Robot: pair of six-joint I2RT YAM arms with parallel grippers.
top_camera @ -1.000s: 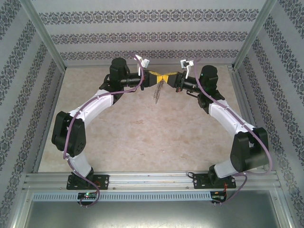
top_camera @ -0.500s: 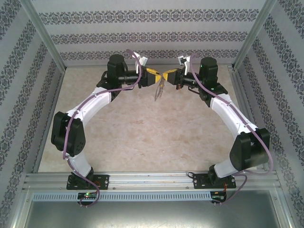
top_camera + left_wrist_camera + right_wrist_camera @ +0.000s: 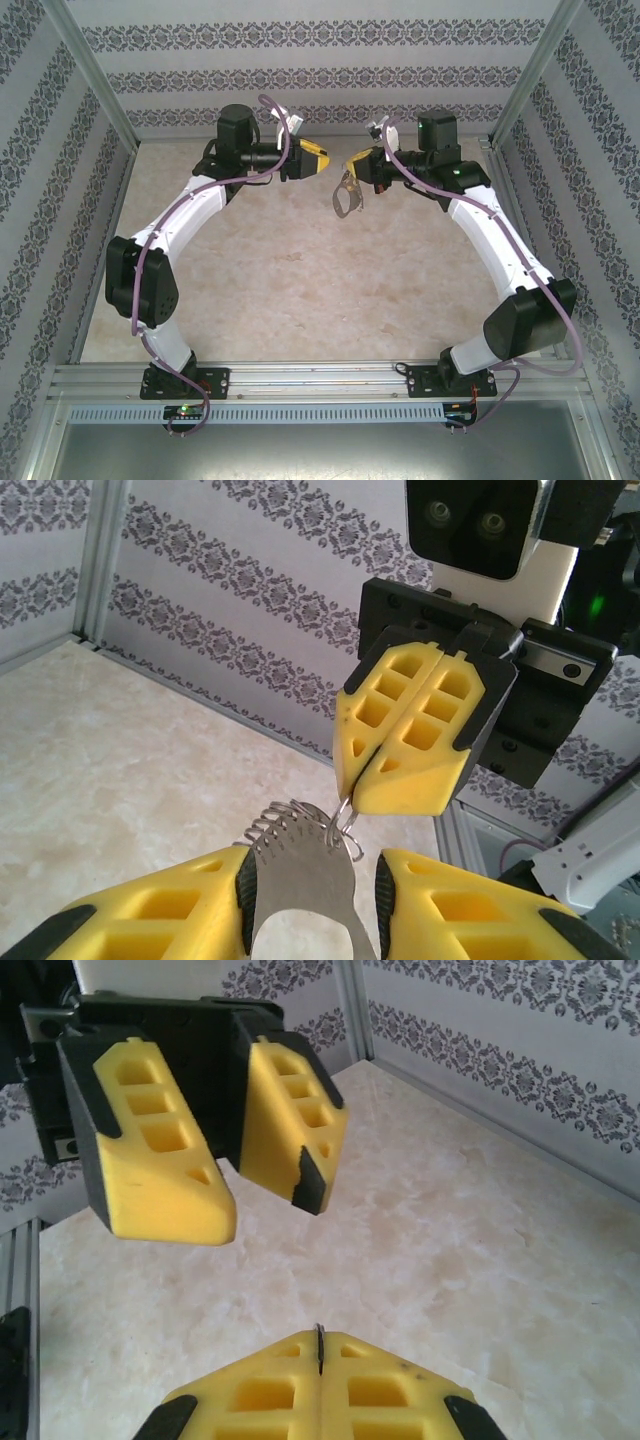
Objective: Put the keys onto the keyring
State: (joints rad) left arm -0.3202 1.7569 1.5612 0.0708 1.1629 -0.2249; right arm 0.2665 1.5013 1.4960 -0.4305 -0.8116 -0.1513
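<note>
Right tool pinches the dangling keyring above the far surface; left tool, spread apart, faces it nearby.

The keyring is smooth, dull-sheened metal; the table smooth, marbled.

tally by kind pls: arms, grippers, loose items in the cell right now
Arms: 2, left arm and right arm
Grippers: 2, left gripper open, right gripper shut
Keyring: 1, hanging from the right gripper
Total: 5
</note>
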